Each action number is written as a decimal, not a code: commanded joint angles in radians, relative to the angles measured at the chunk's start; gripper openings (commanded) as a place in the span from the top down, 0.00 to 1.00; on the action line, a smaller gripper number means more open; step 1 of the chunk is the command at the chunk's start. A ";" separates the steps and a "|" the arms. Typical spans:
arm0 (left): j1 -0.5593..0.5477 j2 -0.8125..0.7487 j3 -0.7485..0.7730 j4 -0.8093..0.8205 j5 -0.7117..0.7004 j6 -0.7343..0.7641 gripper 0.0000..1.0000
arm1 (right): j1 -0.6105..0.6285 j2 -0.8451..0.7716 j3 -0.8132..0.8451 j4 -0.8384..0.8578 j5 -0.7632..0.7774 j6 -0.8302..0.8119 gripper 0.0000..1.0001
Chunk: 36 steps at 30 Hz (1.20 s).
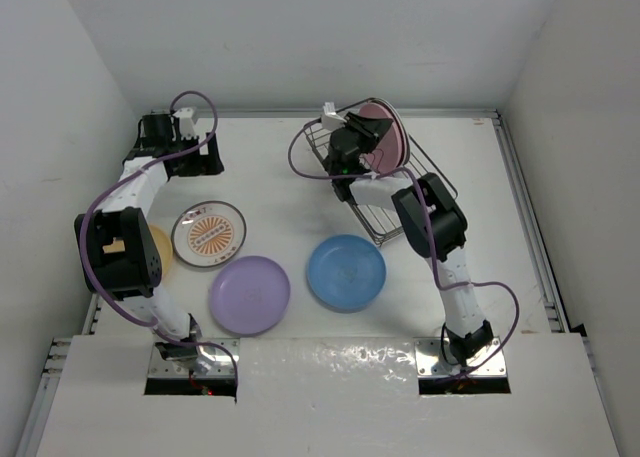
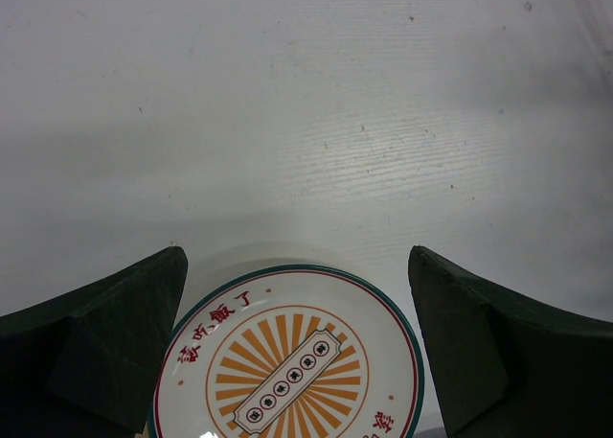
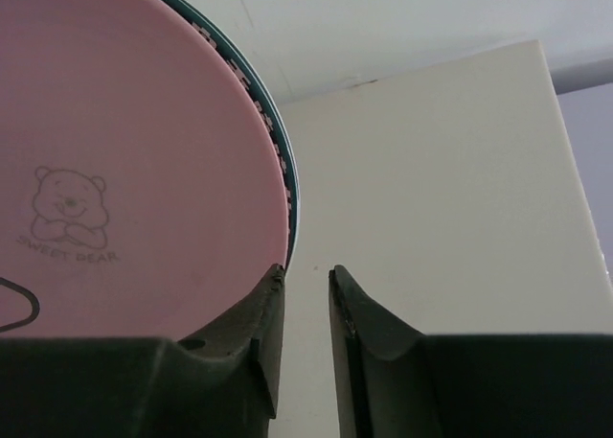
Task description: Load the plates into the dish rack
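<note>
**Plates in rack.** A plain pink round plate [image 1: 388, 127] stands on edge at the far end of the rectangular silver wire dish rack [image 1: 378, 222]. The right wrist view shows a bear outline and the words "SWEET DEAR" on its face. Directly behind it, the patterned edge of a green-rimmed white plate [image 3: 278, 150] shows. The rack sits at an angle at the back of the white table [image 1: 280, 177], just right of centre.

**Plates on table.** Four plates lie flat:
- white plate with orange sunburst pattern [image 1: 208, 233] – left of centre;
- yellow-orange plate [image 1: 160, 254] – just beside the sunburst plate on its left, largely hidden under the left arm;
- purple plate [image 1: 249, 295] – near the arm bases;
- blue plate [image 1: 346, 272] – just beside the purple one, in front of the rack.

**Right gripper** [image 3: 306, 275]. It is positioned at the rim of the pink plate. The fingers [image 3: 350, 333] are nearly together, with only a narrow gap, and nothing lies in that gap. The tip of one finger meets the plate's edge.

**Left gripper** [image 2: 297, 256]. It is at the far left of the table. The fingers [image 2: 105, 352] are spread wide and hold nothing. In the wrist view the sunburst plate appears low between them, flat on the table.
</note>
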 commanded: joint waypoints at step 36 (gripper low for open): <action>0.011 -0.052 0.031 0.032 0.045 -0.008 0.03 | 0.268 -0.995 -0.552 -1.539 -1.055 1.642 0.32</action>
